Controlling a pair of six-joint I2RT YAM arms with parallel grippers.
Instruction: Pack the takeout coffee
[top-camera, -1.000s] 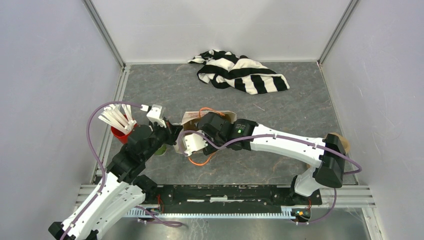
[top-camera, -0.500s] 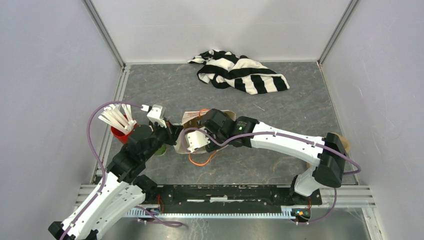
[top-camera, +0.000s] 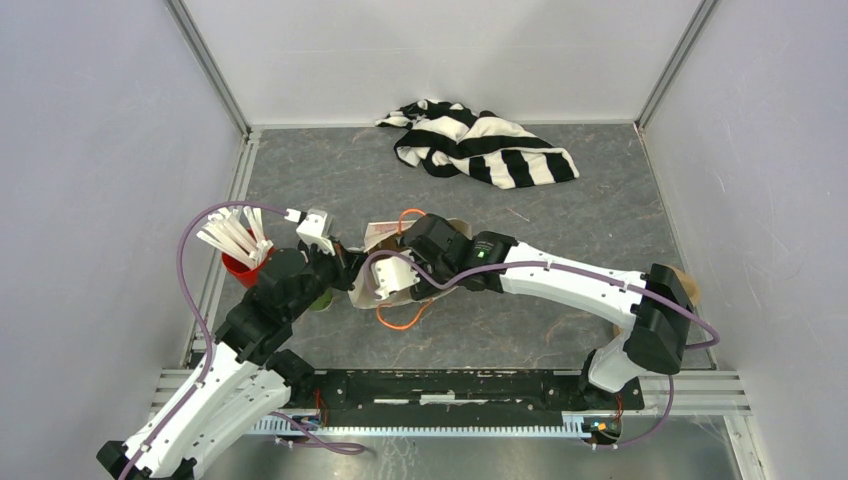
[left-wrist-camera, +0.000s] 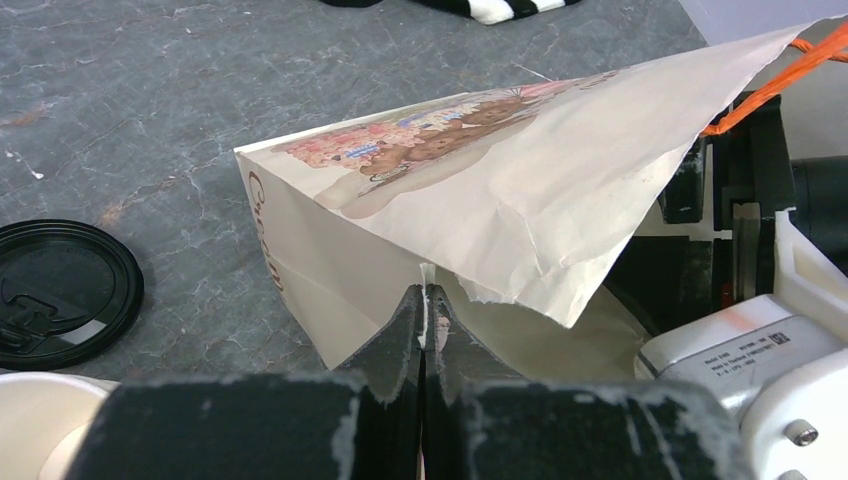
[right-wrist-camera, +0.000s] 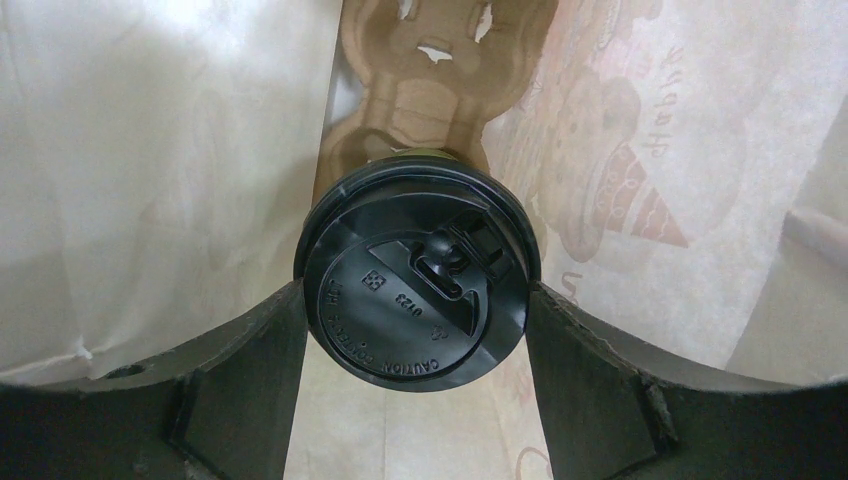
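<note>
The takeout coffee (right-wrist-camera: 415, 275) shows its round black lid, with a sliver of green cup behind it. My right gripper (right-wrist-camera: 415, 300) holds it inside the paper bag (right-wrist-camera: 150, 150), and both fingers (right-wrist-camera: 250, 360) press the lid's sides. In the top view the bag (top-camera: 368, 290) stands upright mid-table, mouth up. The right gripper's tips and the cup are hidden in it. My left gripper (left-wrist-camera: 424, 295) is shut on the torn edge of the bag (left-wrist-camera: 480, 190), holding the mouth up.
A loose black lid (left-wrist-camera: 60, 293) lies on the table left of the bag. A red cup of white sticks (top-camera: 240, 262) and a green cup (top-camera: 322, 298) stand by the left arm. A striped cloth (top-camera: 480, 145) lies at the back. Orange bag handles (top-camera: 405, 318) show at the bag's back and front.
The right arm has edged slightly to the left, a little deeper into the bag, with the coffee in it. The left gripper keeps its hold and place.
</note>
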